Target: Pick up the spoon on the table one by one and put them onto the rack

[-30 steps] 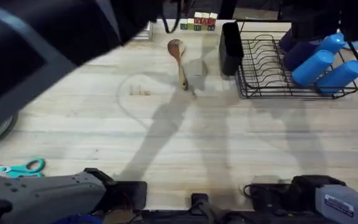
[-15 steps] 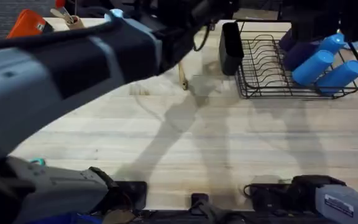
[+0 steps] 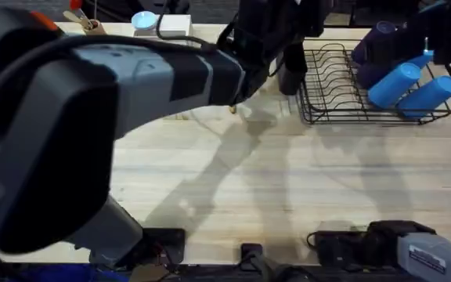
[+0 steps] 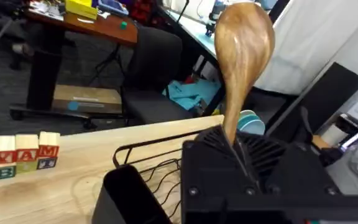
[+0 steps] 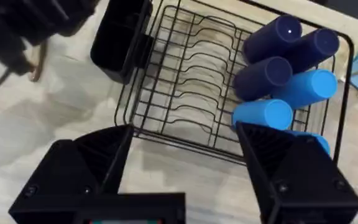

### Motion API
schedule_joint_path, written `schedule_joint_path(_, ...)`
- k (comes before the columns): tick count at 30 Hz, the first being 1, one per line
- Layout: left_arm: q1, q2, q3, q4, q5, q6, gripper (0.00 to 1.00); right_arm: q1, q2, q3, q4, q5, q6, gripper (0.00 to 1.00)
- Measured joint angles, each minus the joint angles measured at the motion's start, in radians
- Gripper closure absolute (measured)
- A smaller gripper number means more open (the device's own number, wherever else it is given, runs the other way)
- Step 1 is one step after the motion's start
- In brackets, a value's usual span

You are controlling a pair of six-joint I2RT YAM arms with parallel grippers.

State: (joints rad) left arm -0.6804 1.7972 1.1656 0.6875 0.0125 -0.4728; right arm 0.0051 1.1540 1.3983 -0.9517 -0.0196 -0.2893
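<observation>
Left arm is reaching across the table (image 3: 288, 196) toward the far side, its large grey body filling much of the overhead view, its dark wrist sitting just beside the rack's (image 3: 343, 86) cutlery caddy (image 3: 292, 66). In the left wrist view the left gripper (image 4: 235, 158) is clamping the handle of a wooden spoon (image 4: 242, 56), fingers closed tight on it; the spoon is standing upright, bowl up, above the gripper, with the caddy's rim (image 4: 132, 193) and rack wires just below and lettered wooden blocks (image 4: 18, 155) lying off to one side on the table. In the overhead view a short brown handle tip (image 3: 232, 109) is showing under the arm; cannot tell which spoon it belongs to. Right gripper (image 5: 185, 168) is hanging above the rack (image 5: 185, 112), fingers spread wide, holding nothing. Blue and dark-blue bottles (image 5: 284, 81) are lying in the rack's far end.
</observation>
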Motion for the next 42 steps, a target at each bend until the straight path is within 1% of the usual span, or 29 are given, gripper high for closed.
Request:
schedule_joint_path(4,0.000,0.029,0.000,0.040,0.008,-0.014,0.955,0.000,-0.043,0.000,-0.009,0.000,0.001,0.005)
schedule_joint_path(9,0.000,0.062,0.000,0.072,0.045,-0.026,0.955,0.000,-0.118,0.001,-0.018,0.000,0.001,0.005)
schedule_joint_path(10,0.000,0.067,0.000,0.072,0.047,-0.026,0.955,0.000,-0.121,0.002,-0.019,0.000,0.000,0.005)
schedule_joint_path(12,0.000,0.108,0.000,0.117,0.049,-0.029,0.955,0.000,-0.120,0.005,-0.019,0.000,0.001,0.005)
schedule_joint_path(15,0.000,0.134,0.000,0.142,0.051,-0.030,0.955,0.000,-0.120,0.005,-0.019,0.000,0.000,0.005)
schedule_joint_path(21,-0.005,0.155,0.000,0.150,0.052,-0.035,0.955,0.000,-0.120,0.006,-0.019,0.000,0.001,0.005)
schedule_joint_path(23,-0.005,0.167,0.000,0.181,0.052,-0.040,0.955,0.000,-0.120,0.006,-0.019,0.000,0.000,0.005)
schedule_joint_path(28,-0.005,0.202,0.000,0.163,0.052,-0.048,0.955,0.000,-0.120,0.006,-0.019,0.000,0.000,0.005)
schedule_joint_path(34,-0.005,0.203,-0.001,0.055,0.052,-0.047,0.955,0.000,-0.120,0.006,-0.015,0.000,0.000,0.005)
schedule_joint_path(42,-0.005,0.203,-0.001,0.036,0.051,-0.039,0.956,0.000,-0.120,0.006,-0.008,0.000,0.000,0.005)
